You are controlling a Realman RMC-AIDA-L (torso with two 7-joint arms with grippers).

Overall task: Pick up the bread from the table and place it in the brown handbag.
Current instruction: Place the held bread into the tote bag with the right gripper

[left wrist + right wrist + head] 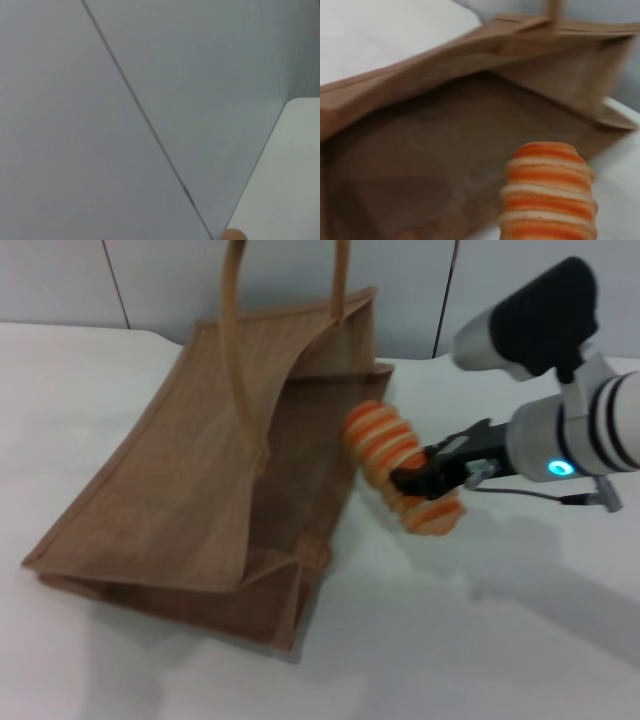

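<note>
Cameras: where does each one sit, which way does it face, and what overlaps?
Head view: on the head, looking forward and down at the table; shows the right arm, its right gripper with jaws closing on the bread beside the brown handbag.
Left wrist view: on the left arm, facing a grey wall panel and a table edge; no gripper shows.
Right wrist view: on the right arm, facing the handbag's open mouth past the bread; no jaws show.
Shared: head and right wrist views both show bread and handbag.
</note>
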